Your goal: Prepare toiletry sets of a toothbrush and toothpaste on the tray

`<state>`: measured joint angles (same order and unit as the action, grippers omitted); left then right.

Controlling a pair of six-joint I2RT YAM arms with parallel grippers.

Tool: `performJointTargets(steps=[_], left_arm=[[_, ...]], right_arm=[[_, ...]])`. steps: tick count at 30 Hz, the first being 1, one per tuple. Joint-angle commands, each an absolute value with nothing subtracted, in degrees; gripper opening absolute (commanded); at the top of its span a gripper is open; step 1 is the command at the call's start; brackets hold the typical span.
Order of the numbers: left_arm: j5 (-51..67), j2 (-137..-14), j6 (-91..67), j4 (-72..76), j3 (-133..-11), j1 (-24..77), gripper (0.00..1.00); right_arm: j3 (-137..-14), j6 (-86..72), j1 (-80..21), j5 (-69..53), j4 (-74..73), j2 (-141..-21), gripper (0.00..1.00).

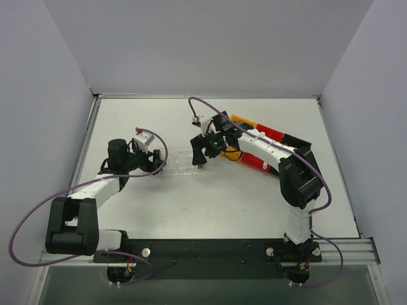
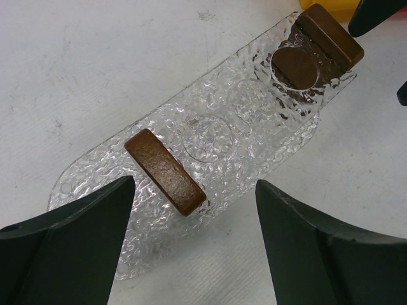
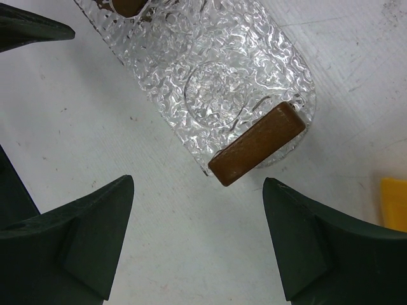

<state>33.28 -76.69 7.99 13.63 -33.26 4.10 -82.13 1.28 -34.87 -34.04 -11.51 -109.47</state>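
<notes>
The tray [image 1: 180,162] is a clear dimpled plastic holder with a brown wooden block at each end. It lies flat on the table between my two grippers and nothing is on it. My left gripper [image 1: 158,167] is open at its left end, the jaws wide apart around the near block [image 2: 165,171]. My right gripper [image 1: 199,157] is open at its right end, just short of the other block [image 3: 257,143]. The tray also shows in the left wrist view [image 2: 222,121] and the right wrist view [image 3: 216,70]. No toothbrush or toothpaste tube shows.
Orange and red open bins [image 1: 270,133] lie at the back right, partly under my right arm. A yellow-orange bin edge [image 3: 394,203] shows right of the tray. Raised rails edge the table. The right gripper's dark fingers [image 2: 375,13] reach into the left wrist view.
</notes>
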Motion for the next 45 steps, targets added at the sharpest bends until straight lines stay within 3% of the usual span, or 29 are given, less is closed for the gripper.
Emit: performJointTargets(steps=[1,13,45], left_arm=[[34.28,-76.11,7.47,15.82,-35.42,4.22,0.87],[30.5,-76.29,6.77,16.88,-36.12,4.31,0.87],[33.75,-79.63,8.26,17.4,-36.12,5.27,0.87]], right_arm=[[-82.62,1.41,-35.6,-36.21,-10.46,-110.65,0.77],[-84.02,1.41,-36.39,-36.56,-10.02,-112.41,0.76],[-81.48,2.55,-37.79,-35.07,-10.28,-109.69,0.76]])
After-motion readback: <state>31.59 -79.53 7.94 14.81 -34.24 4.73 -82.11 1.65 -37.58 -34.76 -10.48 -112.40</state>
